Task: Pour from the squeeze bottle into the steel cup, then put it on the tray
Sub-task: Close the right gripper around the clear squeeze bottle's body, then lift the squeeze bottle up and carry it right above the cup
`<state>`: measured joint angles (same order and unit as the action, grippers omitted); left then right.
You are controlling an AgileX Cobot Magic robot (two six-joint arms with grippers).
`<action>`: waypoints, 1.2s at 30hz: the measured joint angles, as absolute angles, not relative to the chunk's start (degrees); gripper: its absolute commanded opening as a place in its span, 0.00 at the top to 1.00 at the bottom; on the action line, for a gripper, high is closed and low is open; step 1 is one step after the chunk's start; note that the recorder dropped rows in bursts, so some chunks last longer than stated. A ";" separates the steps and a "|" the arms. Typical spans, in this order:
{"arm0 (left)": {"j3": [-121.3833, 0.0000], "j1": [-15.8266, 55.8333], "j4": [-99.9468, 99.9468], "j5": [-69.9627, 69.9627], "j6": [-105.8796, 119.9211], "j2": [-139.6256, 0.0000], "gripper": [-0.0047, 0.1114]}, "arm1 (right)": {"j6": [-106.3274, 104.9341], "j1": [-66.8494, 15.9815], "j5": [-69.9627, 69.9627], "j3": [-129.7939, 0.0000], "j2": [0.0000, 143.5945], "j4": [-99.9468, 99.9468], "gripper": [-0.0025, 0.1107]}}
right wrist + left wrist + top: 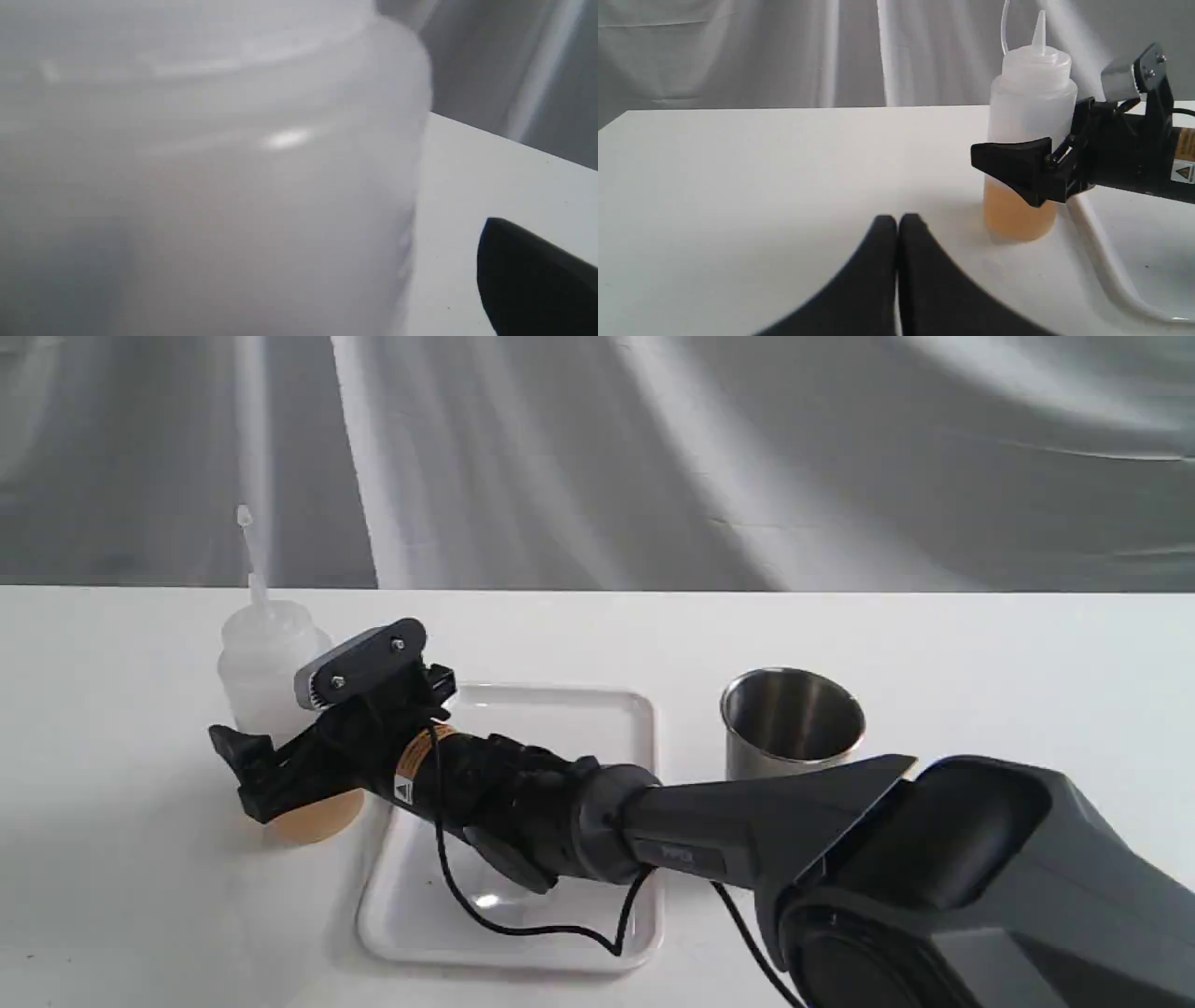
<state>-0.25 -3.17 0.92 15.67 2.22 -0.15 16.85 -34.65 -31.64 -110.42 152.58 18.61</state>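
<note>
Right arm (934, 868) sits nearest, reaching leftward over the tray (560, 728). Left to right: squeeze bottle (266, 663) upright on the table (112, 859) just off the tray's left edge, amber liquid in the lower part, right gripper (261, 756) spread wide around its body, with a gap between the one visible finger (528, 275) and the bottle wall, other finger hidden; then the tray; then steel cup (789, 728) upright on the table just right of it. Left gripper (897, 224) only shows in its wrist view: fingers pressed together, gripping nothing, well apart from the bottle.
</note>
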 measured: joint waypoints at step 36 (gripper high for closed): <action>-0.26 -3.17 0.92 15.67 2.22 -0.15 0.96 | 18.77 -34.30 -23.17 -110.42 143.10 20.13 0.98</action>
<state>-0.25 -3.17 0.92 15.67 2.22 -0.15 18.77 -34.30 -23.16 -110.42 143.10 20.13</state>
